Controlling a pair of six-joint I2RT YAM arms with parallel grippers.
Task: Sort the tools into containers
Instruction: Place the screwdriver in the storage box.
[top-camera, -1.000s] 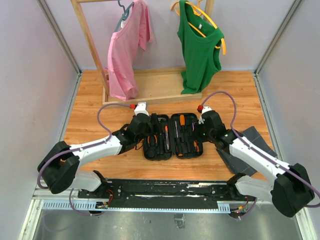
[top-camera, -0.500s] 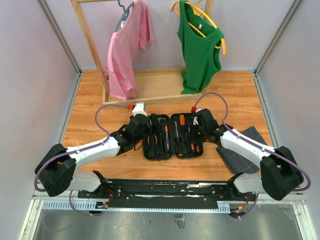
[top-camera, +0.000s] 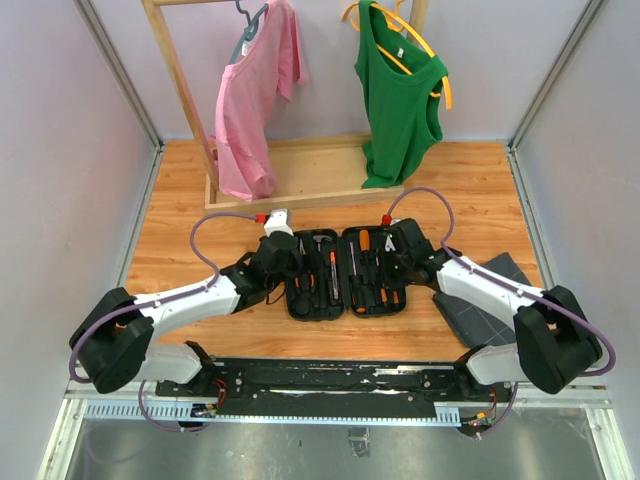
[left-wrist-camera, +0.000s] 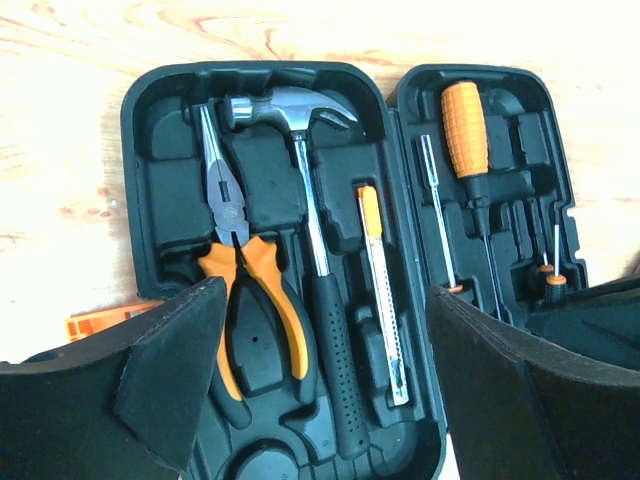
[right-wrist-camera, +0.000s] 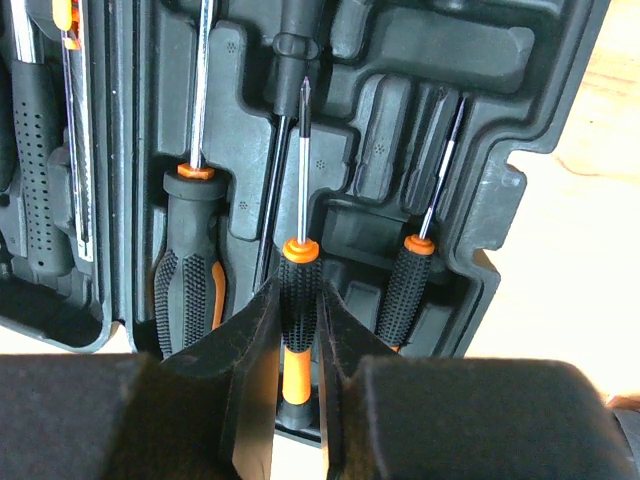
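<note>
Just widened and empty, the left claw (left-wrist-camera: 325, 400) is leaving the hammer (left-wrist-camera: 300, 110) seated below it while the right claw (right-wrist-camera: 298, 345) is clamping a screwdriver (right-wrist-camera: 300, 285) into the case (right-wrist-camera: 520, 200).

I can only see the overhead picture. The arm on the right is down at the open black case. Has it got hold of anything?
Observer: Yes. Its wrist camera shows the right gripper shut on the handle of a small screwdriver lying in the case.
Operator: And the other arm's claw?
Observer: The left gripper is open and holding nothing.
Operator: What is underneath it?
Observer: A hammer and orange-handled pliers, each lying in a moulded slot.
</note>
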